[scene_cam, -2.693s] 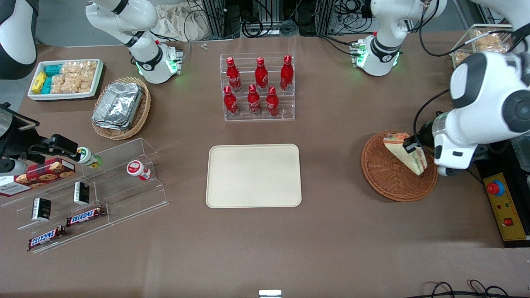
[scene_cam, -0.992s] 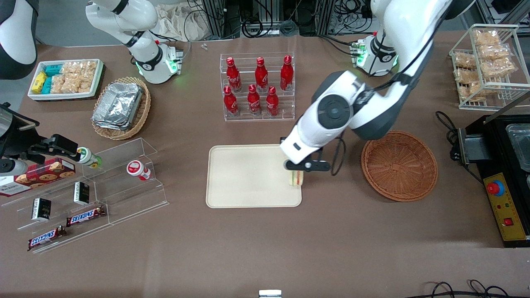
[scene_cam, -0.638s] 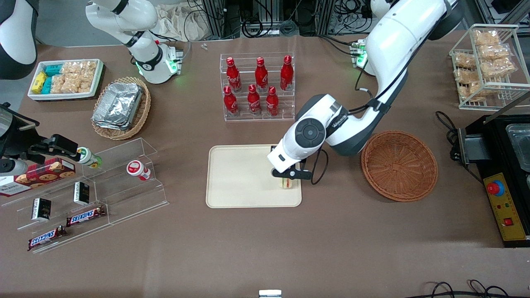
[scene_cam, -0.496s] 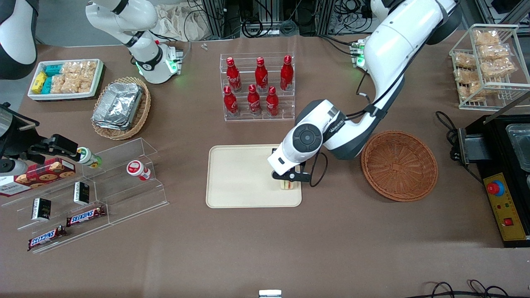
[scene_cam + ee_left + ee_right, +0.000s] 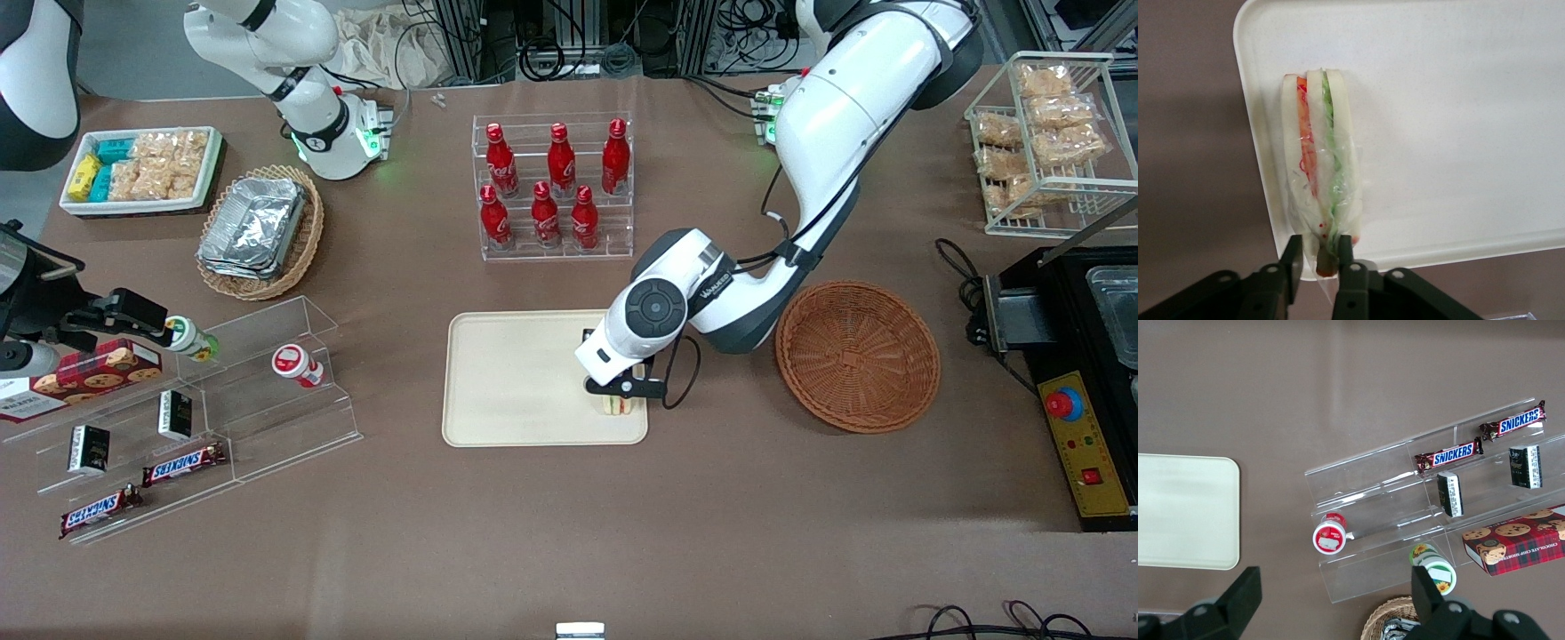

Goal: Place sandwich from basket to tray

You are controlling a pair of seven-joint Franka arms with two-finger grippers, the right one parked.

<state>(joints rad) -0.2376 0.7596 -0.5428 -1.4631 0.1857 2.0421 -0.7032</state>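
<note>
The sandwich (image 5: 1318, 167) is a wedge in clear wrap with white bread, orange-red and green layers. It stands on edge on the cream tray (image 5: 1458, 133), close to one corner and rim. My gripper (image 5: 1318, 257) is opening around its narrow tip, a black finger on each side. In the front view the gripper (image 5: 620, 397) is low over the tray (image 5: 516, 382), at the tray's near corner toward the round wicker basket (image 5: 858, 356). Only a sliver of the sandwich (image 5: 616, 406) shows under the wrist. Nothing lies in the basket.
A clear rack of red bottles (image 5: 556, 187) stands farther from the camera than the tray. Toward the parked arm's end are an acrylic snack shelf (image 5: 196, 418), an oval basket of foil containers (image 5: 262, 231) and a white bin (image 5: 142, 169). A wire snack rack (image 5: 1049, 142) is at the working arm's end.
The sandwich was lifted out of the basket and carried over to the tray. In the last half second the gripper sank a little lower onto the tray's near corner.
</note>
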